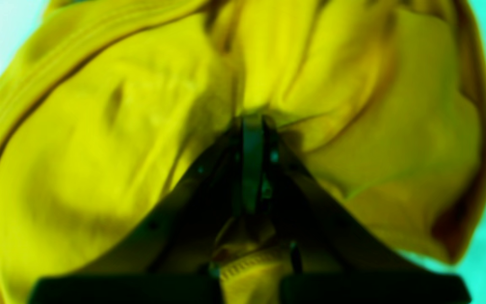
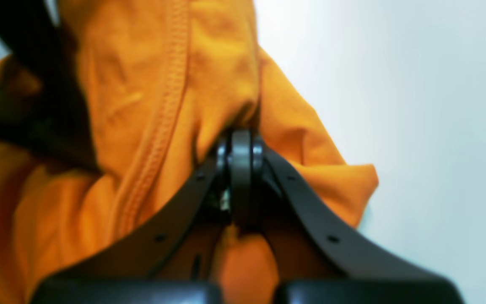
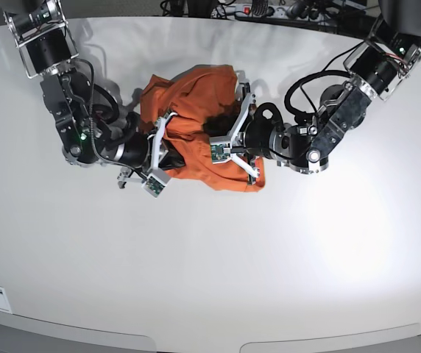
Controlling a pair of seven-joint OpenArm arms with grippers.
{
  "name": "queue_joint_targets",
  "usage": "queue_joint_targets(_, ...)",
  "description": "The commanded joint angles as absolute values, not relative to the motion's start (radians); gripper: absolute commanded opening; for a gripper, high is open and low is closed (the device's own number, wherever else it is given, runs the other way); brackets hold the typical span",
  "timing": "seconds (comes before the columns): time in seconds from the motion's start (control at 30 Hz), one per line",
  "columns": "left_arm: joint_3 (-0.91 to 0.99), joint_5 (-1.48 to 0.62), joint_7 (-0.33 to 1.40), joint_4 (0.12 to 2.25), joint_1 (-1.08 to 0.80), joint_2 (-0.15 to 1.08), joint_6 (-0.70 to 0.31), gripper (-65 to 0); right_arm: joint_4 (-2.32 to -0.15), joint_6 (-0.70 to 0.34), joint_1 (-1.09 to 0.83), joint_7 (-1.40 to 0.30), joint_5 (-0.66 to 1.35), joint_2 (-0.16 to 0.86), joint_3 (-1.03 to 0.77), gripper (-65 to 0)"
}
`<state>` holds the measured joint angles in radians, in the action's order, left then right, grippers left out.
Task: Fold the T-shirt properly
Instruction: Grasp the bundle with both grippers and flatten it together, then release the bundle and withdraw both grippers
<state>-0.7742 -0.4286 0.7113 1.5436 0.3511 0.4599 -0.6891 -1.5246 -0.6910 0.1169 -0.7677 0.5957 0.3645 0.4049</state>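
Base view showed the T-shirt (image 3: 196, 103) bunched into a crumpled orange heap on the white surface (image 3: 210, 257), toward the far middle, with both arms reaching into it from opposite sides. The right end effector (image 3: 168, 143) came in from that view's left and the left end effector (image 3: 221, 140) from its right; the two sat near each other, buried in the cloth.

Right wrist view had the right end effector (image 2: 240, 139) with its fingers pressed together on a fold of the T-shirt (image 2: 150, 105), a stitched seam running down just beside the pinch. One corner of fabric stuck out toward the bare surface (image 2: 416, 105).

Left wrist view, tinted yellow-green and blurred, had the left end effector (image 1: 253, 122) likewise closed, fabric of the T-shirt (image 1: 99, 147) gathered at its tips and billowing in rounded folds on either side. A hemmed edge lay between the finger bases.
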Motion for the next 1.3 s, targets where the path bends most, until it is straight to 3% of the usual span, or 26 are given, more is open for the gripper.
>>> queue_joint_targets(0.0,-0.776,-0.257,0.833,1.515,0.379,0.480,-0.623,-65.0,-1.530,-0.698,0.091,-0.824,0.561,0.380,0.369,-65.0)
queue_joint_targets(0.17,-0.776,-0.163,0.708,1.495,0.445,0.479,-0.517,-65.0,-1.642,-0.698,-0.055,-0.826,0.601,0.379,0.180,-65.0)
queue_joint_targets(0.33,-0.776,-0.082,0.481,1.458,0.452,0.479,-0.497,-65.0,-1.837,-0.698,-0.201,-0.832,0.654,0.379,0.084,-65.0)
queue_joint_targets(0.5,-0.776,-0.033,0.466,1.462,0.501,0.474,-0.496,-65.0,-1.931,-0.676,-0.257,-0.831,0.650,0.379,0.082,-65.0)
queue_joint_targets(0.6,-0.760,-0.059,0.527,1.495,0.550,0.474,-0.496,-65.0,-1.933,-0.673,-0.261,-0.830,0.639,0.358,0.082,-65.0)
queue_joint_targets(0.73,-0.710,-0.266,0.659,1.571,0.601,0.474,-0.504,-65.0,-1.934,-0.674,-0.250,-0.785,0.621,0.324,0.082,-65.0)
queue_joint_targets(0.93,-0.661,-0.479,0.743,1.644,0.629,0.474,-0.674,-65.0,-1.933,-0.698,-0.210,-0.737,0.603,0.313,0.082,-65.0)
queue_joint_targets(1.07,-0.616,-0.507,0.803,1.670,0.627,0.501,-0.681,-65.0,-1.919,-0.698,-0.165,-0.677,0.518,0.313,0.083,-65.0)
queue_joint_targets(1.27,-0.470,-0.807,0.929,1.669,0.584,0.595,-0.698,-65.0,-1.814,-0.698,-0.070,-0.665,0.513,0.313,0.085,-65.0)
